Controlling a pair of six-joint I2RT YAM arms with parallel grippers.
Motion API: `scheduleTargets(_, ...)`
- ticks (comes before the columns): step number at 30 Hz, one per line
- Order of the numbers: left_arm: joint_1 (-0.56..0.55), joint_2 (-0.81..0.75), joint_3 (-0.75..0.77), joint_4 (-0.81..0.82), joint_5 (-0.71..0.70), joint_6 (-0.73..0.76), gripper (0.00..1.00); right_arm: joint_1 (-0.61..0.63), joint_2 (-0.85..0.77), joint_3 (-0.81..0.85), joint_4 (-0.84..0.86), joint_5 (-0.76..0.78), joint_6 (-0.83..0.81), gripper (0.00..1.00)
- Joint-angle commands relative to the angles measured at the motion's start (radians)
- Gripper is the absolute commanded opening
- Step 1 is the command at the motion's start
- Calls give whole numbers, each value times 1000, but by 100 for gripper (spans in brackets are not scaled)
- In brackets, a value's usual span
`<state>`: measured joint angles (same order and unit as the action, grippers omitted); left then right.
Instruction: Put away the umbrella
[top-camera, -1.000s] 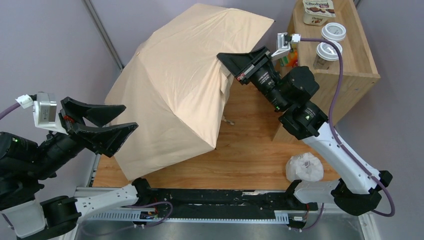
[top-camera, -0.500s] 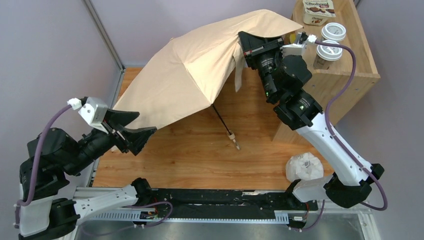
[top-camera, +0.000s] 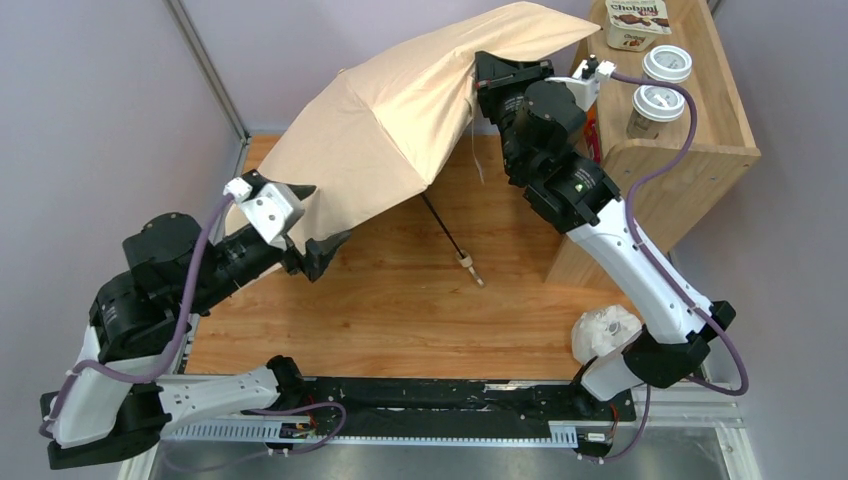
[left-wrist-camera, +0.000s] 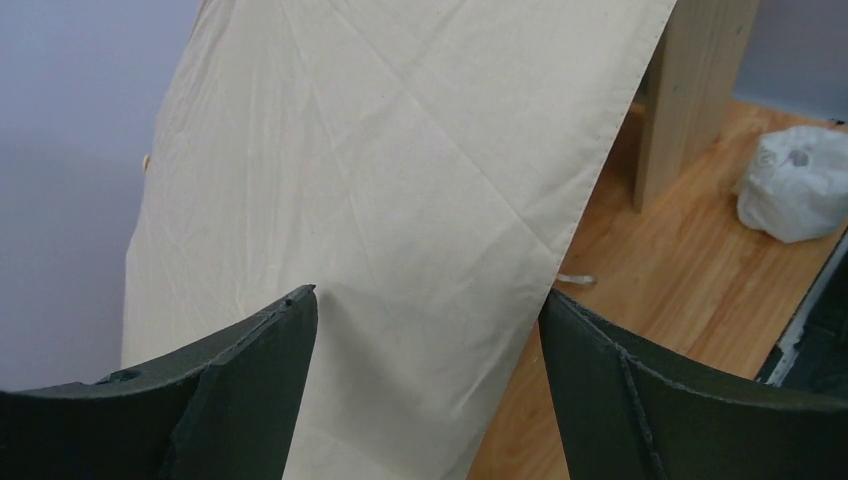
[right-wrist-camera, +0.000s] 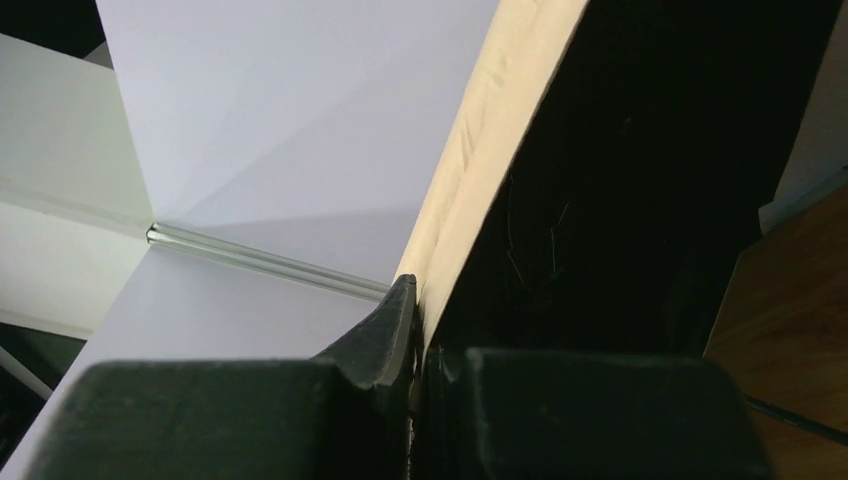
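Note:
The umbrella (top-camera: 390, 130) stands open over the table, its cream canopy tilted up to the right. Its dark shaft (top-camera: 443, 228) slants down to the small wooden knob handle (top-camera: 467, 264) just above the wood. My right gripper (top-camera: 488, 82) is shut on the canopy's upper right edge. In the right wrist view the cream hem (right-wrist-camera: 470, 150) runs between the closed jaws of that gripper (right-wrist-camera: 415, 290). My left gripper (top-camera: 320, 252) is open at the canopy's lower left edge. In the left wrist view the fabric (left-wrist-camera: 400, 200) lies between and beyond its spread fingers (left-wrist-camera: 425, 312), untouched.
A wooden shelf unit (top-camera: 700, 140) stands at the right, carrying a yogurt tub (top-camera: 636, 22) and two lidded cups (top-camera: 667, 62) (top-camera: 657, 102). A white plastic bag (top-camera: 605, 333) lies near the right arm's base, and shows as well in the left wrist view (left-wrist-camera: 795, 185). Grey walls close in the left and back.
The right gripper has swung the canopy edge up toward the shelf, tipping the umbrella so shaft and handle show. The left arm has moved right, up to the canopy's lower edge.

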<state>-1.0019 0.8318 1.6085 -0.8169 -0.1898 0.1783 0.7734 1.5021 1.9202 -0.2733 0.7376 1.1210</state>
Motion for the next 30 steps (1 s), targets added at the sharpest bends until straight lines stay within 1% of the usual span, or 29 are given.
scheduleTargets(1,-3,7,-21,78,-57,177,88,-13,36,75,-84,78,83,11)
scheduleTargets(3,-3,24,-28,90,-97,205,88,-16,46,91,-98,74,97,15)
scheduleTargets(6,-3,46,-35,79,-106,242,88,-16,52,100,-109,65,112,14)
scheduleTargets(8,-3,47,-42,108,-212,240,87,-14,61,114,-113,45,96,14)
scheduleTargets(9,-4,52,-45,126,-288,239,76,-16,67,126,-124,37,94,14)
scheduleTargets(10,-3,53,-38,131,-306,242,66,-14,70,132,-132,20,89,15)
scheduleTargets(11,-3,59,-32,136,-336,228,43,-17,70,129,-121,-1,68,17)
scheduleTargets(12,-4,61,-21,145,-345,224,27,-14,72,135,-110,-32,30,20)
scheduleTargets(13,-4,61,-21,153,-349,216,1,-14,76,151,-118,-68,-10,26)
scheduleTargets(14,-4,59,-19,159,-349,214,0,-14,76,161,-124,-110,-77,38)
scheduleTargets(16,-3,50,-13,174,-346,213,0,-13,61,168,-141,-212,-231,58)
scheduleTargets(19,-3,44,1,179,-344,199,0,0,-14,97,-197,-399,-505,92)
scheduleTargets(20,-3,44,2,179,-343,196,0,16,-52,41,-220,-434,-594,97)
scheduleTargets(21,-3,44,4,179,-329,190,0,32,-107,-49,-215,-476,-677,100)
scheduleTargets(22,-3,44,10,174,-312,181,0,56,-164,-146,-199,-525,-772,100)
scheduleTargets(23,-3,46,13,170,-303,175,0,87,-231,-258,-196,-523,-824,100)
scheduleTargets(25,-3,43,25,165,-283,167,0,174,-365,-489,-129,-512,-970,100)
scheduleTargets(26,-3,44,30,162,-274,161,0,217,-429,-607,-88,-465,-1009,100)
scheduleTargets(28,-4,46,47,147,-264,156,0,294,-537,-792,-2,-403,-1081,100)
scheduleTargets(30,-3,56,79,116,-258,152,0,313,-627,-900,54,-405,-1060,100)
